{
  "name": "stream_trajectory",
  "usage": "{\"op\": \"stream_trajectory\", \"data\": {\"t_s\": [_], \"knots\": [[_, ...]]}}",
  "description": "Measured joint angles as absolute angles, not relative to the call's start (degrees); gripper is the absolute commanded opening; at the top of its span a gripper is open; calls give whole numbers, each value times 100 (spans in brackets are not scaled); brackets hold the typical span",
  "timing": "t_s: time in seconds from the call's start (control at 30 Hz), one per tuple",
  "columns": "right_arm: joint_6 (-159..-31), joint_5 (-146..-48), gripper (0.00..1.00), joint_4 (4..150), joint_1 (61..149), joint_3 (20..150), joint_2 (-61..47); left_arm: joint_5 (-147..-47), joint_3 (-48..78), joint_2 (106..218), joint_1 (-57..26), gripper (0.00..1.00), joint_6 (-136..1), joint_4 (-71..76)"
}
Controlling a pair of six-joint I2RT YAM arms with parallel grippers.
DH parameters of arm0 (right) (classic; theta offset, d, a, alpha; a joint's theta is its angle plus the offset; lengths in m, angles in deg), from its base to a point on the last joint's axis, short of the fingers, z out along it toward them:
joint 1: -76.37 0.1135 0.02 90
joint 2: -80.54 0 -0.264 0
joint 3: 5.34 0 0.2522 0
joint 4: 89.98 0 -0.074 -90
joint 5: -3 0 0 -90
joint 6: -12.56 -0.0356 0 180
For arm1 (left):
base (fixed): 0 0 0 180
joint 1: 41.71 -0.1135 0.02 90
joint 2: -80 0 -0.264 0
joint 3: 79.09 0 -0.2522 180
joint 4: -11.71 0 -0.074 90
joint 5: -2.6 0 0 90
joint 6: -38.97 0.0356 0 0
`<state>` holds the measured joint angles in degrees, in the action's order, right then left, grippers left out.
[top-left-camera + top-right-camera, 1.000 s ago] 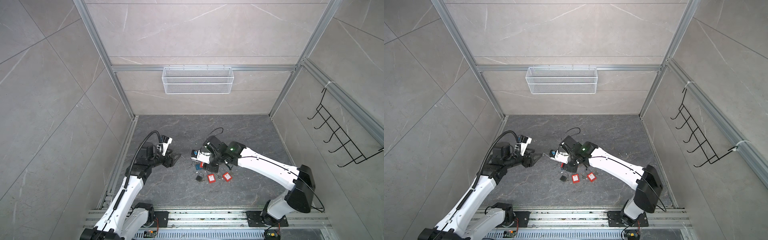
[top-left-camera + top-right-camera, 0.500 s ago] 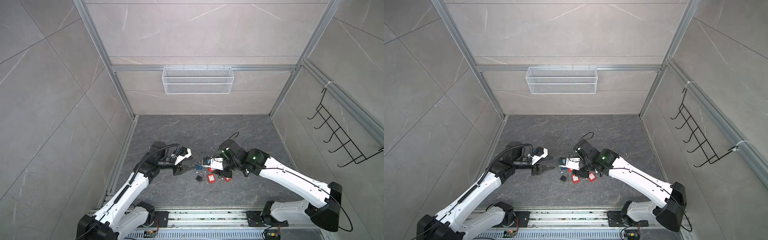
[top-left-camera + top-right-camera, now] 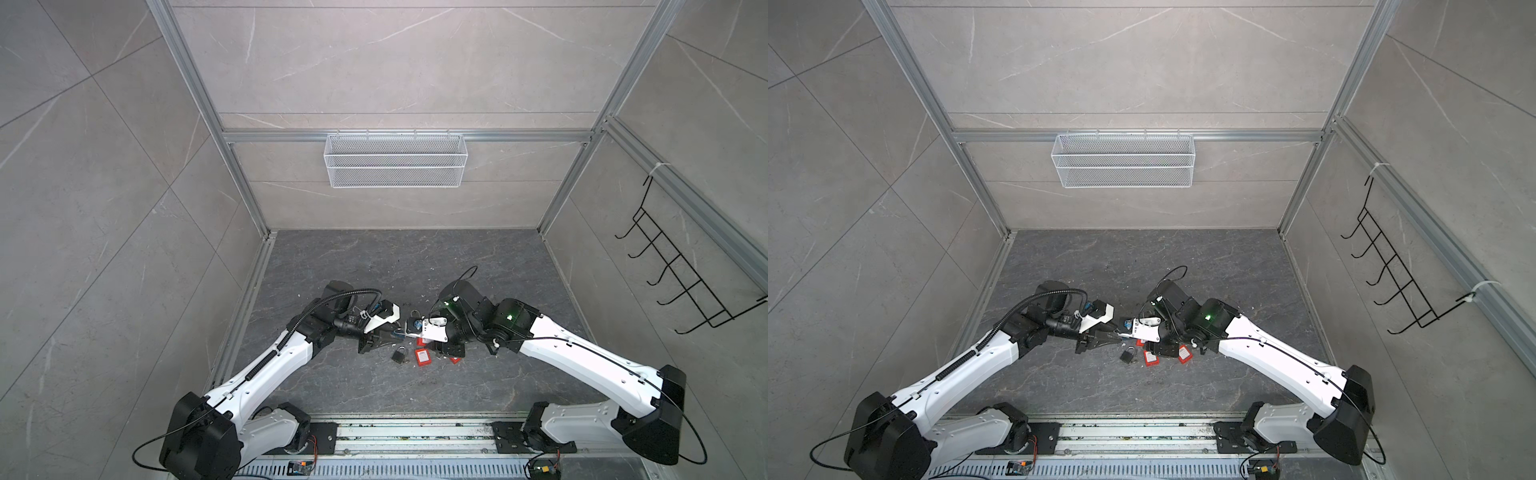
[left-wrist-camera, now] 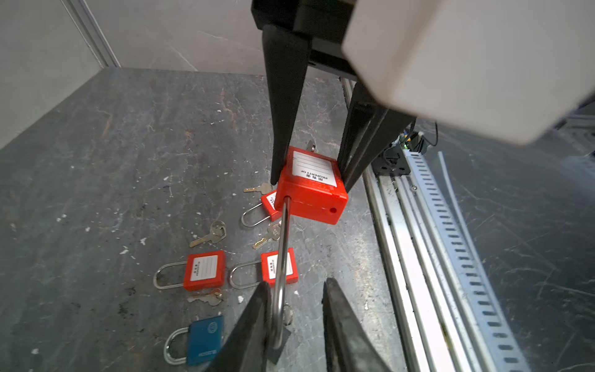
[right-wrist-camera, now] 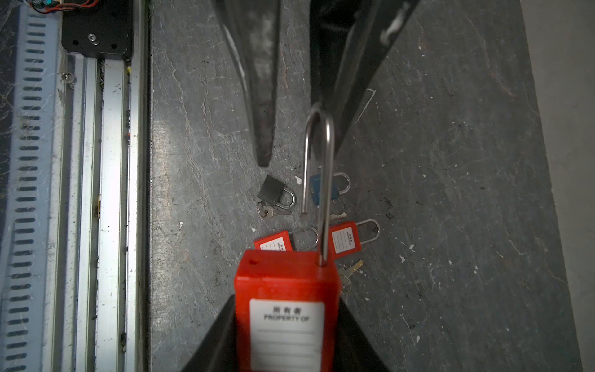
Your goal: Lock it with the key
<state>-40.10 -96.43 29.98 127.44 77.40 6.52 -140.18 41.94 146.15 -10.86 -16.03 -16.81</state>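
Closest to the left wrist camera, the left fingers have narrowed from their wide spread of a second ago. They now flank the bend of the shackle. The steel rests against one finger and a gap remains to the other, so they are not yet clamped.

Beyond them the shackle runs into the red padlock. Its body is squeezed between the right fingers, a hold unchanged over the last second. The lock hangs clear of the table, in the lower middle of both top views, where the two arms have reached in from either side of the frame to meet.

In the right wrist view the shackle's short leg ends in the air, outside its hole, so the lock is open. A bit of silver at the body's far end may be the key, but too little shows to be sure.

With both ends nearly held, the shackle can probably be pushed home next. Locking is not yet done.

Spare padlocks and loose keys lie on the table beneath. Farthest off, a wire basket hangs on the back wall, upper middle of the frame.
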Motion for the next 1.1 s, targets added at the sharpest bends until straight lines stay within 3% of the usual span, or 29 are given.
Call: {"op": "stream_trajectory", "data": {"t_s": [0.1, 0.3, 0.37, 0.7, 0.9, 1.1], "knots": [[-3972, -9663, 29, 2996, 12746, 7740, 652, -14026, 4191, 14634, -1073, 0, -1642, -1605], [-3920, -9617, 55, 3011, 12744, 7737, 700, -14072, 4191, 14652, -1071, 0, -1762, -1515], [-3887, -9626, 59, 3033, 12742, 7720, 827, -14173, 4191, 14654, -1055, 0, -1819, -1454], [-3883, -9532, 57, 2878, 12574, 7720, 1089, -14348, 4194, 14632, -883, 0, -2158, -1076], [-3870, -9606, 47, 2744, 12471, 7726, 1074, -14346, 4198, 14569, -717, 0, -2210, -1047], [-3841, -9818, 31, 2438, 12471, 7882, 934, -14326, 4229, 14510, -653, 0, -2213, -969]]}}
